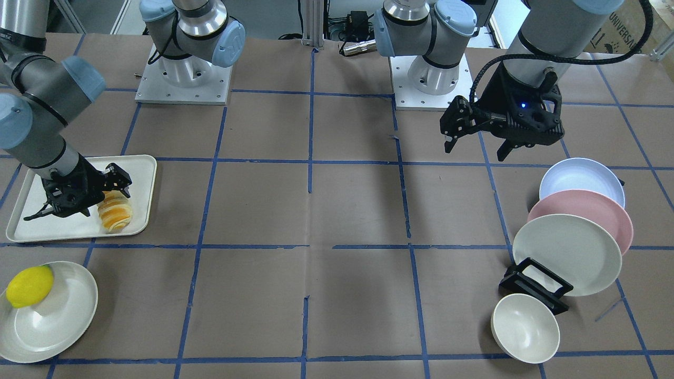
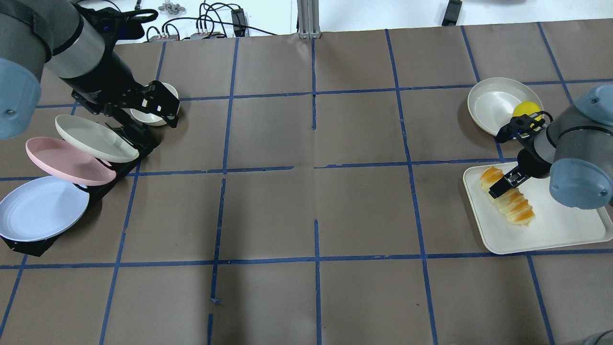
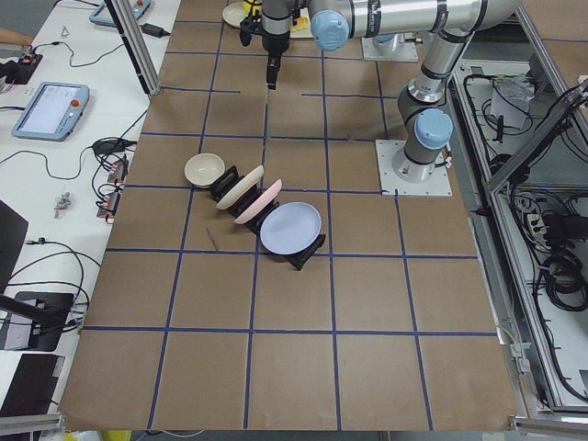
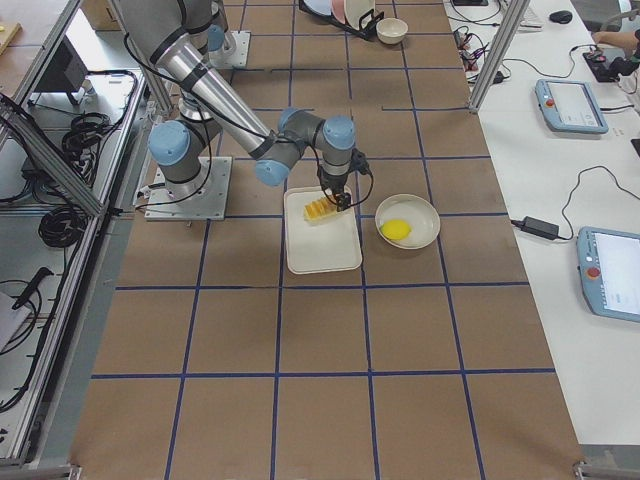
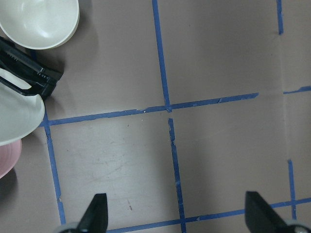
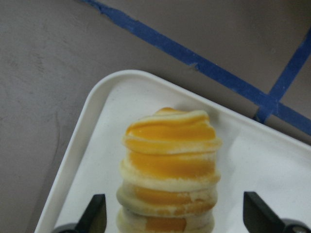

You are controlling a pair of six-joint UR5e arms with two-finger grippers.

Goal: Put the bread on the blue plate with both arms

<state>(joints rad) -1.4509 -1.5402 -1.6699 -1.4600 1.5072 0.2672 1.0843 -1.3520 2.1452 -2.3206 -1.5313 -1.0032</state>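
Note:
The bread point(image 1: 116, 211), a ridged orange-and-cream loaf, lies on a white tray point(image 1: 141, 169); it also shows in the overhead view point(image 2: 510, 203) and fills the right wrist view point(image 6: 170, 170). My right gripper point(image 1: 79, 202) is open just above it, with one finger on each side of the loaf point(image 6: 177, 216). The blue plate point(image 1: 582, 181) leans in a black rack at the other end of the table, the rearmost of three plates point(image 2: 40, 208). My left gripper point(image 1: 474, 152) is open and empty in the air beside the rack, over bare table point(image 5: 175, 218).
A pink plate point(image 1: 584, 216) and a cream plate point(image 1: 566, 252) lean in the same rack point(image 1: 534, 287) in front of the blue one. A small cream bowl point(image 1: 525, 327) stands beside the rack. A yellow lemon point(image 1: 29, 286) lies on a cream plate point(image 1: 58, 316) near the tray.

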